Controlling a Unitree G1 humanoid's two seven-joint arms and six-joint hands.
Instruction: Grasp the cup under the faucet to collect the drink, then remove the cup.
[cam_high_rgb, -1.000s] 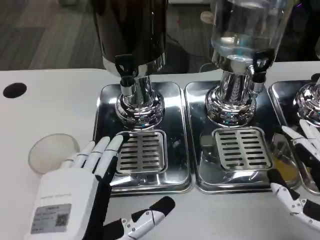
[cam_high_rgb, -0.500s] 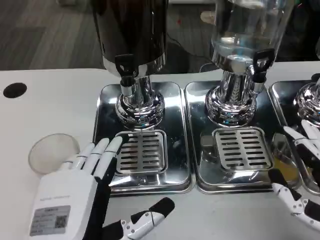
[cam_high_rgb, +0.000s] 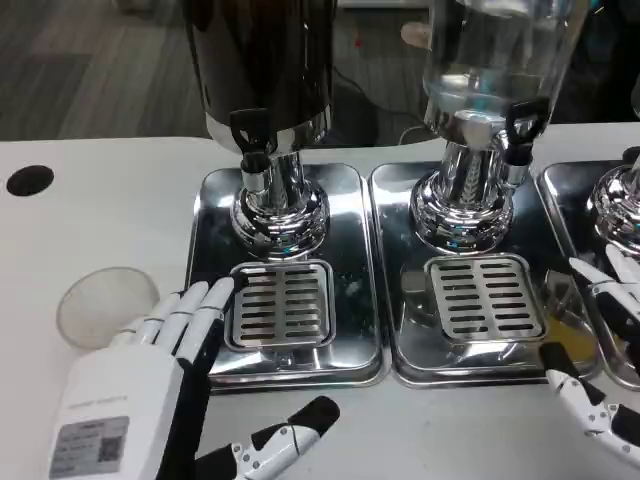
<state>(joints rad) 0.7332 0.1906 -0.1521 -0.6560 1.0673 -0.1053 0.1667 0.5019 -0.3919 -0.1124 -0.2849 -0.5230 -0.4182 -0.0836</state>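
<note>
A clear plastic cup (cam_high_rgb: 103, 303) stands on the white table at the left, beside the left drip tray (cam_high_rgb: 355, 230), not under any faucet. My left hand (cam_high_rgb: 165, 385) is just right of the cup, fingers spread and pointing toward the grate (cam_high_rgb: 280, 305), thumb stretched out to the right, holding nothing. The dark dispenser's faucet (cam_high_rgb: 254, 140) hangs above that grate. My right hand (cam_high_rgb: 605, 345) is at the right edge, fingers apart and empty, over the edge of the middle tray.
A clear dispenser with its black-handled faucet (cam_high_rgb: 522, 125) stands on the middle tray (cam_high_rgb: 395, 240), with a slotted grate (cam_high_rgb: 484, 296) below. A third dispenser base (cam_high_rgb: 618, 200) sits at the far right. A black hole (cam_high_rgb: 29, 180) marks the table's left.
My left hand has slid down and slightly left, toward me, drawing back from the grate. The right hand has dropped a little. The cup has not moved.
</note>
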